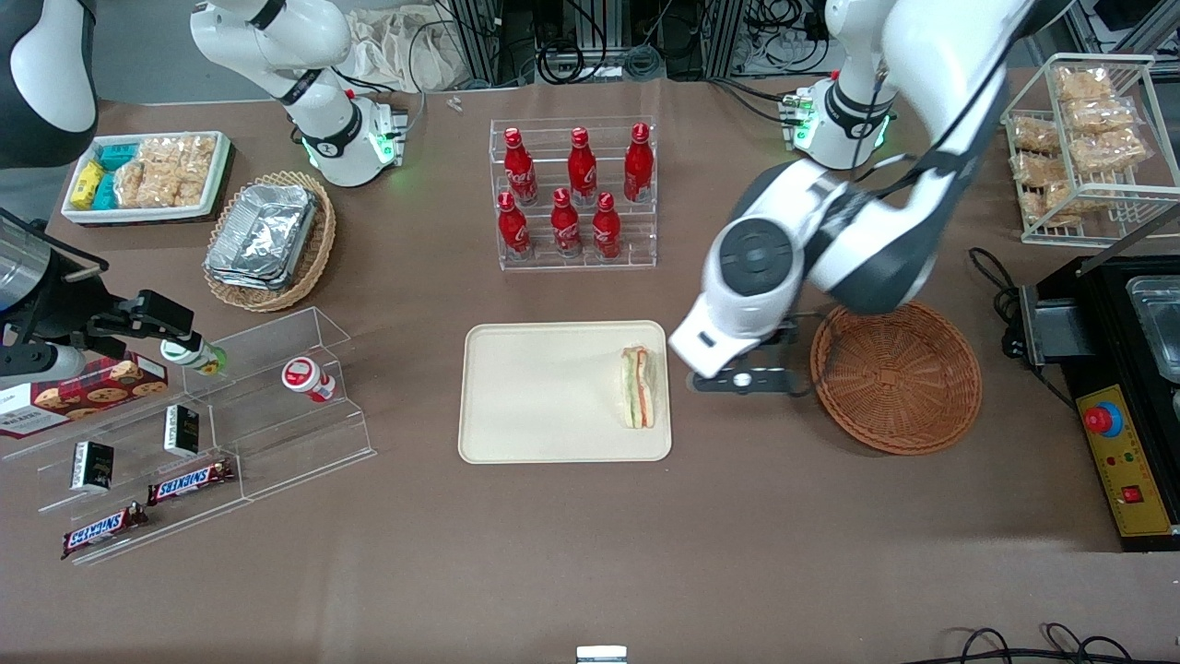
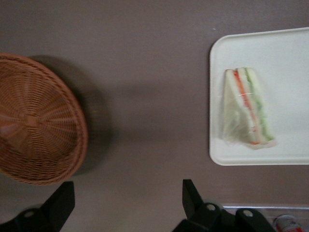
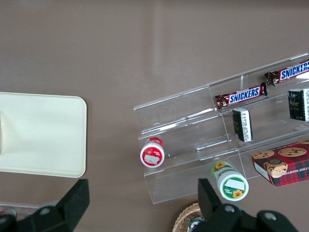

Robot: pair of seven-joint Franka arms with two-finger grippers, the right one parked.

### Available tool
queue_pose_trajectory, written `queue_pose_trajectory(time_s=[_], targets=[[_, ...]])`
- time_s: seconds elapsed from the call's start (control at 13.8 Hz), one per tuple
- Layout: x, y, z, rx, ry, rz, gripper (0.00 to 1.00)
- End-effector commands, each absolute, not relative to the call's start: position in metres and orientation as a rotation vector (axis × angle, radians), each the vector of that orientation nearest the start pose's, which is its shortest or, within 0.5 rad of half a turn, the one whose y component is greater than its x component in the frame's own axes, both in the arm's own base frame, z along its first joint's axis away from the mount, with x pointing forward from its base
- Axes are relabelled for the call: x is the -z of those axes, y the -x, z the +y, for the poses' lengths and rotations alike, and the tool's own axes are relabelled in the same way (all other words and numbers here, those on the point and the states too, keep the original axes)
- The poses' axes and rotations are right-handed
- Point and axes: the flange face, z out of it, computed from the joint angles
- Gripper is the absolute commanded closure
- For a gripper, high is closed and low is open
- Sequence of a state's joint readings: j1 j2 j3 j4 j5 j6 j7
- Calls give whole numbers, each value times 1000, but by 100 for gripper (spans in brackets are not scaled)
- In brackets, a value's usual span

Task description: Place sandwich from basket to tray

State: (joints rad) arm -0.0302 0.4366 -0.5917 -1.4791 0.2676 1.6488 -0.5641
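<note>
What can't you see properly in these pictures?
- Gripper: open above bare table between basket and tray; front view partly hides its fingers under the arm.
- Sandwich: its underside against the tray is hidden in every view.
- Basket: wrist view's edge cuts it off.
- Tray: likewise cut off there.

Brown table [image 1: 590,553] under tray [image 1: 544,397], basket [image 1: 899,380]

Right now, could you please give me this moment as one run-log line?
sandwich: on tray, at the edge nearest basket | basket: empty | gripper: open, empty, over bare table between basket and tray
</note>
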Motion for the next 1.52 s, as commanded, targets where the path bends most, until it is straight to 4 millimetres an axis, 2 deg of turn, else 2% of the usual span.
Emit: queue_pose_trajectory(time_s=[0.0,0.14,0.29,0.43,0.65,1.23,1.45], targets=[[-491,-567,-248,-256,3005,200,1],[-521,-568,-200,-280,3009,234,1],[-547,-569,-156,-288,3001,176,1],[-567,-563,-136,-275,2977,128,0],[-577,-568,-90,-284,2994,10,0],[-574,-575,-77,-250,2983,-4,0],[-571,-580,-61,-217,3005,-55,0]])
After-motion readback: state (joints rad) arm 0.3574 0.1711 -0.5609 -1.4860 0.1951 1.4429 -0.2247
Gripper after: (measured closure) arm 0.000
